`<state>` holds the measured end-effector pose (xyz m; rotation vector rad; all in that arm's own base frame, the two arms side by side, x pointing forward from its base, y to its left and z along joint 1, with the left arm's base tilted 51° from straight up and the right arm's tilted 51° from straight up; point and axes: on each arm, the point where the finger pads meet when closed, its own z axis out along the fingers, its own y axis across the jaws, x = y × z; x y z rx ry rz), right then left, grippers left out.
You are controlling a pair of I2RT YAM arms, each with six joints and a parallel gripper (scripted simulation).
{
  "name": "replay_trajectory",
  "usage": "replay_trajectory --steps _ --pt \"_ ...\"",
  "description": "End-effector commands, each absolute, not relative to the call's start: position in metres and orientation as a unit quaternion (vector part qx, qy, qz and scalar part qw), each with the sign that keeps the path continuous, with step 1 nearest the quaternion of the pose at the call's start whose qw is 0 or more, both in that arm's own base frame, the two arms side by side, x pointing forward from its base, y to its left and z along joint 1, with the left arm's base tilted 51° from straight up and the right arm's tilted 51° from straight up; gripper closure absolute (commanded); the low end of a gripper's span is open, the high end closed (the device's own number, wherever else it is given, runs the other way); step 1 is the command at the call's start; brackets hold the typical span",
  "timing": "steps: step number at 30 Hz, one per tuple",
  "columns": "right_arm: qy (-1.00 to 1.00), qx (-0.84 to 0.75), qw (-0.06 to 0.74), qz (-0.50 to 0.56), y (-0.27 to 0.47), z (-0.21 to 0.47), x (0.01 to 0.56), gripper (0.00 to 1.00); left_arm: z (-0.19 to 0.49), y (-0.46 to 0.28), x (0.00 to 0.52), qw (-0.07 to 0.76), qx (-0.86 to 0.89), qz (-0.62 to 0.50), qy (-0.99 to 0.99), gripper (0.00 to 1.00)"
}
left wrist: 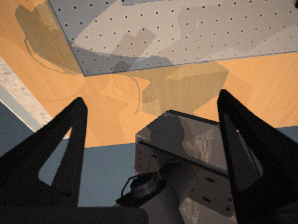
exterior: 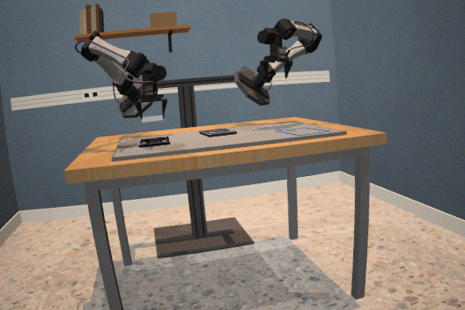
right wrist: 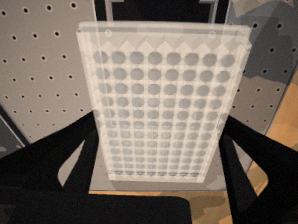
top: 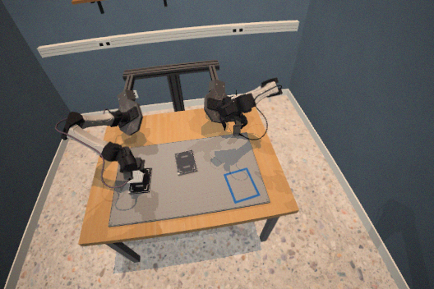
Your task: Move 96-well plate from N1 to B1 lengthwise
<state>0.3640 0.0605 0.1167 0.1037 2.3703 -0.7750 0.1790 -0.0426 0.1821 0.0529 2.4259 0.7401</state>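
Below the right gripper (top: 136, 172) (exterior: 152, 118) (right wrist: 159, 117) and its plate (top: 136, 176) (exterior: 152, 120) (right wrist: 160, 100), open air separates them from nest N1 (top: 148, 181) (exterior: 154, 141) (right wrist: 160, 10). To its left, the low middle nest (top: 186, 162) (exterior: 217, 132) stands between it and the outline (top: 229, 188) (exterior: 304, 135), with room to pass above. Beyond that, the raised left gripper (top: 234, 126) (exterior: 274, 74) (left wrist: 149, 99) and arm take up space on the outline's stand side.

A translucent white plastic well plate (top: 136, 176) (exterior: 152, 119) (right wrist: 159, 102) patterned with rows of grey round wells; a flat grey mat (top: 164, 206) (exterior: 247, 139) (left wrist: 200, 27) (right wrist: 42, 75) dotted with dark holes; a bright blue rectangular tape outline (top: 247, 199); an orange-brown wooden tabletop (top: 185, 228) (exterior: 229, 164); a cream floor (top: 53, 251) (exterior: 321, 225) speckled grey and rust.
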Motion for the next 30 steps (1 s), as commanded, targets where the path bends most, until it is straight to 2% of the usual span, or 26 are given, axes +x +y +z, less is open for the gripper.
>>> replay_trajectory --steps 1,4,9,30 --pt "0.902 0.037 0.314 -0.294 0.062 0.118 0.361 1.0 0.19 -0.044 0.179 0.298 0.003 0.309 0.903 0.0" --pt "0.9 0.04 0.318 -0.295 0.062 0.123 0.363 1.0 0.19 -0.044 0.179 0.298 0.003 0.309 0.903 0.0" --pt "0.9 -0.049 0.287 -0.323 0.082 0.105 0.36 1.0 0.19 -0.044 0.179 0.298 0.003 0.309 0.903 0.0" --pt "0.9 -0.044 0.291 -0.321 0.124 0.066 0.356 1.0 0.19 -0.044 0.179 0.298 0.003 0.309 0.903 0.0"
